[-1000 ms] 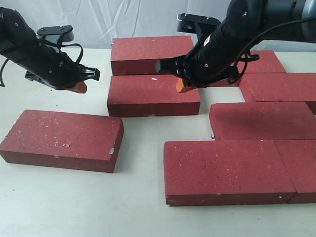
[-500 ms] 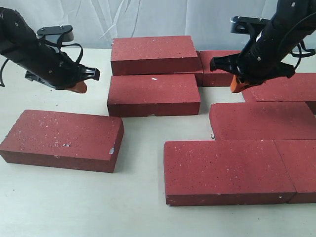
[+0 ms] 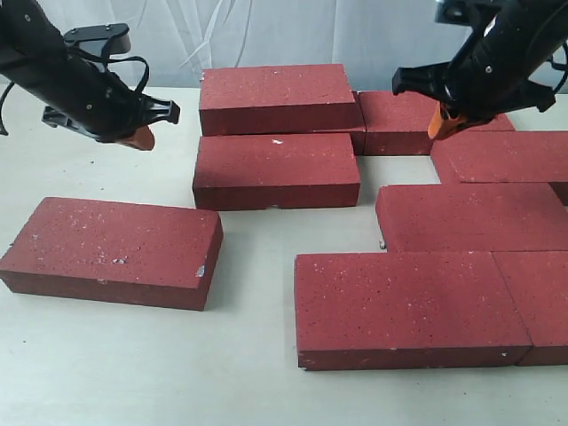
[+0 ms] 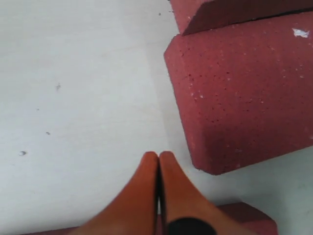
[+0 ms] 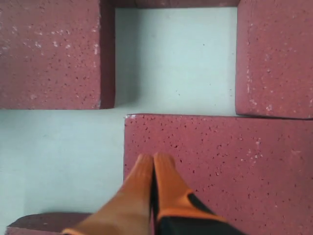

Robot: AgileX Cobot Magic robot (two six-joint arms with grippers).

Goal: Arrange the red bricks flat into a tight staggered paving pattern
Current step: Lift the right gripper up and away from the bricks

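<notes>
Exterior view: bricks (image 3: 276, 169) clustered 12 to 4 o'clock on tabletop (image 3: 106, 355), gaps between; stray brick (image 3: 111, 251) at 8 o'clock. Both jaws pressed closed, empty, aloft. Risk: off-centre push skews a brick, opening joints.

A pale cream tabletop (image 3: 106, 373) fills the scene under soft, even light, and a wrinkled white curtain (image 3: 266, 31) hangs behind it.

Left arm: black, sloping down. Left gripper (image 3: 140, 139) aloft, left of the rear-centre red brick (image 3: 273, 96); orange fingers (image 4: 146, 188) pressed together, empty.
Right arm: black, sloping down. Right gripper (image 3: 441, 125) aloft, right of that brick; orange fingers (image 5: 139, 188) pressed together, empty.
</notes>
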